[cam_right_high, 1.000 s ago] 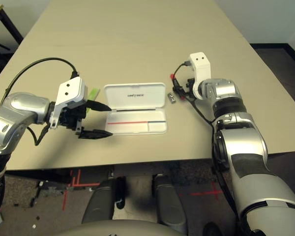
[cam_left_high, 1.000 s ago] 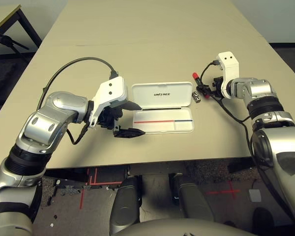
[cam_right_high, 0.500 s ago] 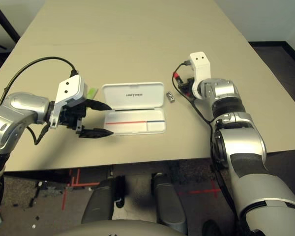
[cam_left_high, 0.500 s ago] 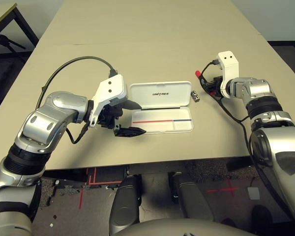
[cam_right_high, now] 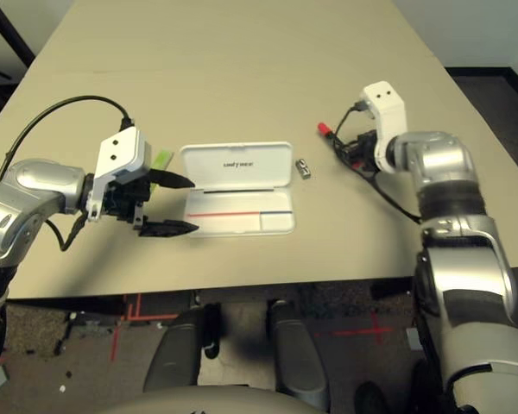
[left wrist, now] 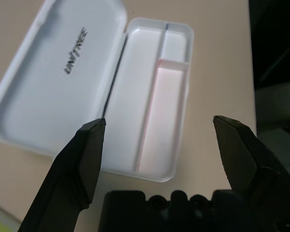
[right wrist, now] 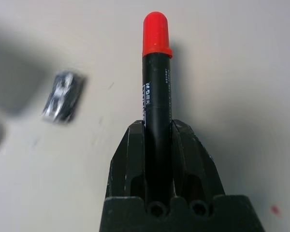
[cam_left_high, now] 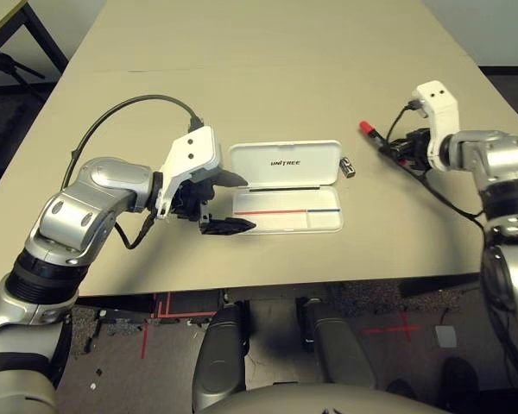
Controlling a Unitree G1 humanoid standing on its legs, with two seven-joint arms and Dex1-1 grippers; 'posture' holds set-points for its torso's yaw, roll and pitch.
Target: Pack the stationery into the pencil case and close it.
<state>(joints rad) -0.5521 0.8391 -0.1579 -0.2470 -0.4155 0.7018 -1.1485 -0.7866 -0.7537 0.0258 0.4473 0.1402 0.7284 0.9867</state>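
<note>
— Lifted now, that red marker (right wrist: 156, 96): the right gripper (cam_left_high: 395, 147) has pulled it up and away to the right, off the table (cam_left_high: 268, 60).

— And the pencil case (cam_left_high: 286, 186)?

— Open at centre, lid flat on the far side. The left gripper (cam_left_high: 227, 203) hangs at its left end, fingers wide, holding nothing.

— Smaller bits?

— Green highlighter (cam_right_high: 161, 160) behind that gripper; tiny dark-and-silver block (cam_left_high: 348, 166) just right of the lid.

Silver jointed forearms (cam_left_high: 86, 203) with black bands, white wrist housings (cam_left_high: 190, 158), black cables (cam_left_high: 125, 116) and black pointed fingers (left wrist: 77, 169)
</note>
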